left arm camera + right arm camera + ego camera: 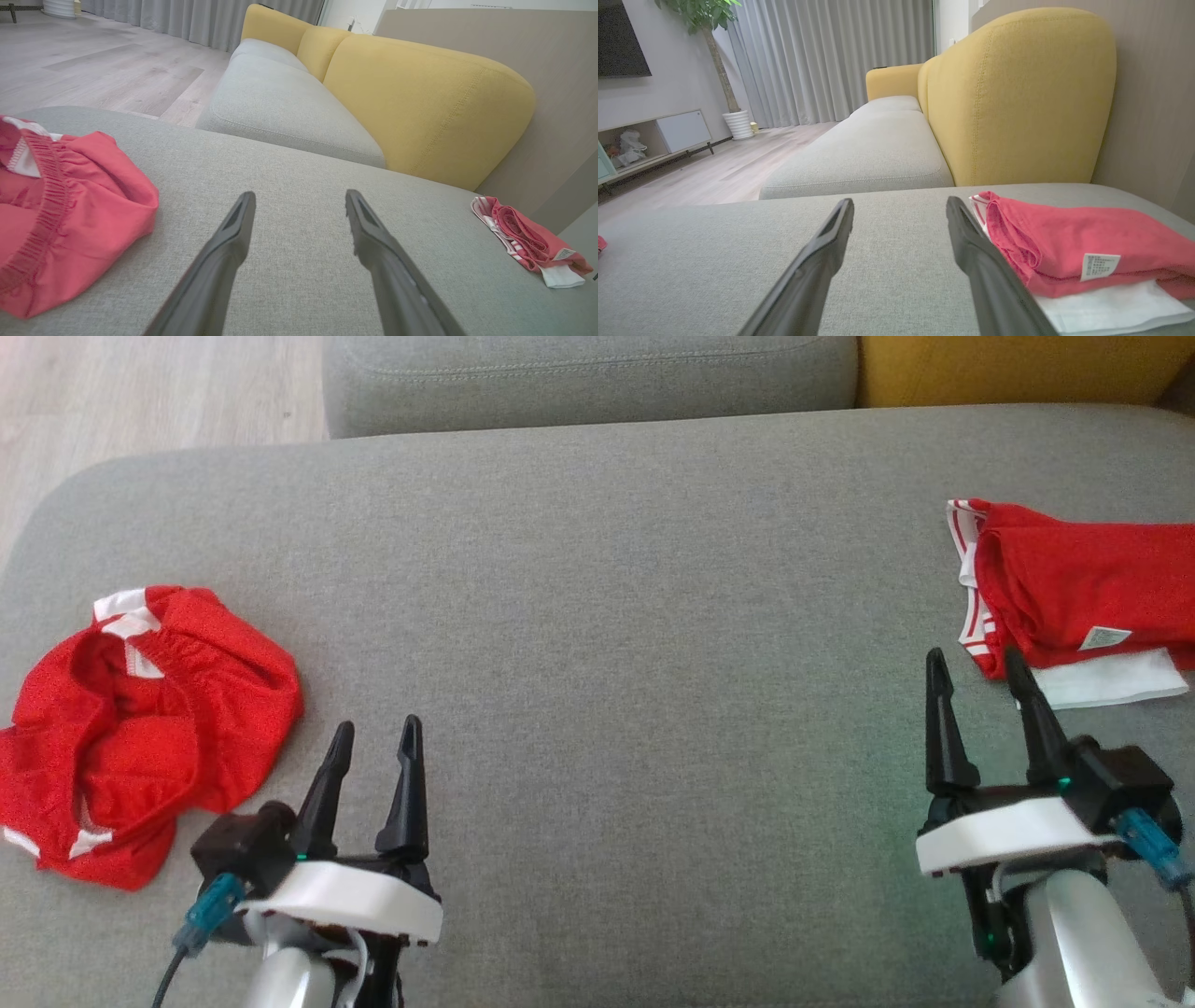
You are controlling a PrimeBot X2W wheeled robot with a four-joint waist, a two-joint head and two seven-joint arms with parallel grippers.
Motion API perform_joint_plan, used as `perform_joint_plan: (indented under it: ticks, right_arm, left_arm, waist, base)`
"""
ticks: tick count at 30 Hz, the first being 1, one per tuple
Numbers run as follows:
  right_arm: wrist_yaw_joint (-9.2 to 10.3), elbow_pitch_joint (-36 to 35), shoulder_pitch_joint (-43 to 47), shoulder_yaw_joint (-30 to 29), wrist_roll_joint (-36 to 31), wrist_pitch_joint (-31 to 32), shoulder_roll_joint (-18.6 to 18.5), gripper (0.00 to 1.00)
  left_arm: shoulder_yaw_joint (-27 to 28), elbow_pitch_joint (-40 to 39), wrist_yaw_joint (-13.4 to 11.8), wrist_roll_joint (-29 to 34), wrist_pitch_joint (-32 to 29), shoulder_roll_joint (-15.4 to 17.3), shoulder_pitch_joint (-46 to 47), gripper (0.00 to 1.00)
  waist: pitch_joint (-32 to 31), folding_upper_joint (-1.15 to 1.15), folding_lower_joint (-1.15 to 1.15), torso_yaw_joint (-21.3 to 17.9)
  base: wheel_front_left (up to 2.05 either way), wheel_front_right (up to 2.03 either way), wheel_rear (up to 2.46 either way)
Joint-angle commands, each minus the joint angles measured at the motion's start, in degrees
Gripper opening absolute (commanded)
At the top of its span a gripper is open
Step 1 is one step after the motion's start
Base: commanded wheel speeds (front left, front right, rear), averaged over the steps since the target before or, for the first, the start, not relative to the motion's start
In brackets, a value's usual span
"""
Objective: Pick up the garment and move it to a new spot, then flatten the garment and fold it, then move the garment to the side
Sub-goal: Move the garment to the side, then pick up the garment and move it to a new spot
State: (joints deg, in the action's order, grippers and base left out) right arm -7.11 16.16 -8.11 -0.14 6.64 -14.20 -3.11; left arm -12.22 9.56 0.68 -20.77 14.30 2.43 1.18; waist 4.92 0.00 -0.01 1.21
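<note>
Garment (140,728), red and crumpled, lies at the sofa cushion's (597,616) left in the head view, beside the left gripper (379,722), spread and empty; the right gripper (973,656), equally spread, sits near a folded red pile (1083,588). Left wrist view: garment (70,219) lies leftward. Right wrist view: pile (1087,233) lies rightward.

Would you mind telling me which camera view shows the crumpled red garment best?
The head view: the crumpled red garment lies almost whole on the grey cushion, left of the left pincer. The left wrist view shows the garment close but cut off at the frame's edge; the right wrist view catches a red sliver of it.
</note>
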Motion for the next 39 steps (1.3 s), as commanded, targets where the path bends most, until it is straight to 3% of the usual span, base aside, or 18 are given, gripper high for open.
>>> perform_joint_plan:
  ticks: [1,17,39]
  right_arm:
    - [-0.37,-2.25,-0.82,1.45,1.28,-0.7,0.2,1.0]
    - [-0.37,-3.41,-0.12,2.46,2.46,-0.79,0.23,1.0]
    - [-0.37,-2.23,1.24,14.33,4.29,-0.8,0.23,1.0]
  left_arm:
    - [1.65,-2.14,-0.48,-0.03,0.7,0.44,1.49,1.0]
    - [1.92,-2.57,-0.7,-0.21,0.7,0.44,2.83,1.0]
    - [4.65,-4.04,-1.69,-0.55,0.7,0.44,0.65,1.0]
  waist:
    - [0.09,0.0,0.01,0.02]
    - [0.37,0.0,0.01,1.66]
    - [-1.54,0.0,0.01,22.35]
  base:
    - [0.0,0.0,0.0]
    - [0.0,0.0,0.0]
    - [0.0,0.0,0.0]
